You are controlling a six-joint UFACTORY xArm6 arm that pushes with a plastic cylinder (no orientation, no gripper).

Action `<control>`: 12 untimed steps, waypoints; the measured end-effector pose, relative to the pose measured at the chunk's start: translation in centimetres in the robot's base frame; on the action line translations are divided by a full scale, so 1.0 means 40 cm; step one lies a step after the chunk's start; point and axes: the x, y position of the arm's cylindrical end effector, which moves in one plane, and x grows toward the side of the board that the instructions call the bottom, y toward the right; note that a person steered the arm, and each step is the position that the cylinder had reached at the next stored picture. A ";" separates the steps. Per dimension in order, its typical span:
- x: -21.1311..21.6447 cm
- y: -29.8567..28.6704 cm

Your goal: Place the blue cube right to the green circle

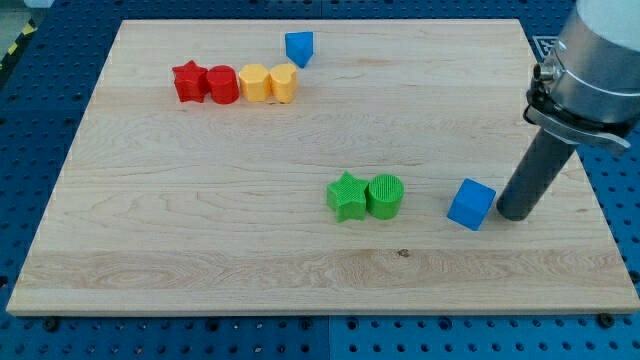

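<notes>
desk (200, 230): your big wooden board carried everything, with lots of bare wood around the action, so there was room to slide stuff without bumping the far group.

arm and rod: it came in from the view's right, leaning down toward the desk. No jaws on this end effector, so nothing opened or closed and it had hold of nothing; it could only shove.

far row: red star (187, 81), red round block (222, 84), yellow block (254, 82) and a second yellow one (284, 83) sat packed in a line near the view's top, with another blue block (299, 47) just above the row's right end. All well apart from your work, so I'd guess they didn't matter here.

green pair: green star (346, 196) touched the green circle (385, 195) on its left.

blue cube (471, 204): sat near the circle on its right, slightly lower in the view, with a visible gap.

my tip (511, 214): parked just right of the cube, touching or nearly so. That side makes sense: a leftward push would close the gap. Looked almost done to me.
</notes>
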 end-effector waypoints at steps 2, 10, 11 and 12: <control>-0.022 -0.024; 0.125 -0.142; 0.125 -0.198; 0.125 -0.221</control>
